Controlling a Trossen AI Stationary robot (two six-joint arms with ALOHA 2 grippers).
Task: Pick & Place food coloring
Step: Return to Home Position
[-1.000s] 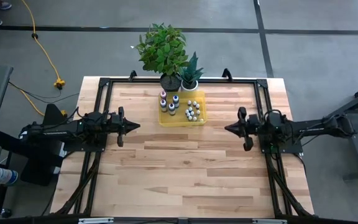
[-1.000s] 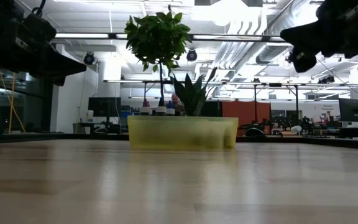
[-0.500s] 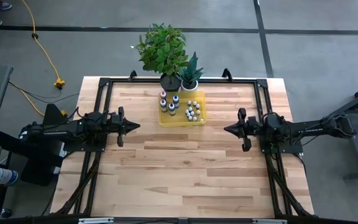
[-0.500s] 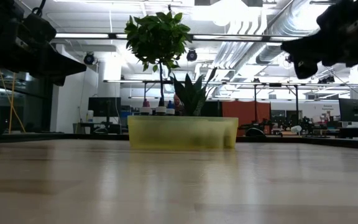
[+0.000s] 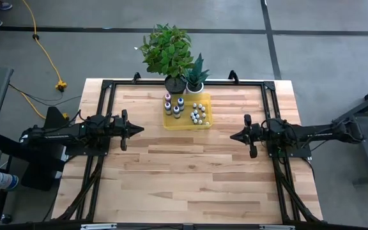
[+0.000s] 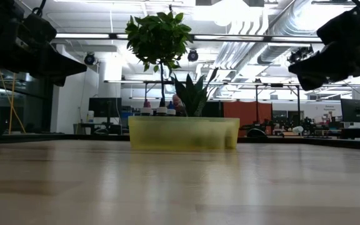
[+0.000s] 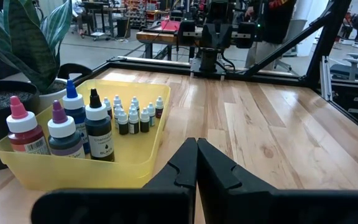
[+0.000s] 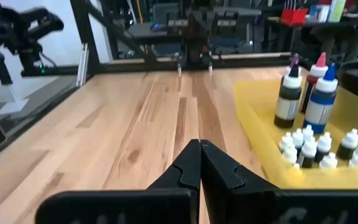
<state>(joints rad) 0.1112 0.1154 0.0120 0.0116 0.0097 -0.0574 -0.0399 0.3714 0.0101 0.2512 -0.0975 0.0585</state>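
Both arms of the robot hover above the wooden table (image 5: 190, 185), with all the food coloring (image 7: 98, 127) standing in the yellow bin (image 5: 185, 125) at the table's far edge. The left gripper (image 5: 139, 129) hangs to the left of the bin and the right gripper (image 5: 233, 135) to its right. Each is well apart from the bin and points toward the middle. In both wrist views the fingers are pressed together with nothing between them.

No bottle shows on the bare boards, so the sorting looks complete and only the move back to rest is left. Doing it well likely means keeping the fingers together, drawing each arm straight back at its present height, and staying clear of the bin's wall so the upright bottles are not knocked.

By count, there are two arms and one bin. Four larger bottles stand in a group, with red, purple, blue and black bodies. Beside them is a tight cluster of about ten tiny white-capped bottles, too crowded to count exactly. Two potted plants stand just behind the bin, one leafy plant (image 5: 167, 50) and one spiky plant (image 5: 197, 69).
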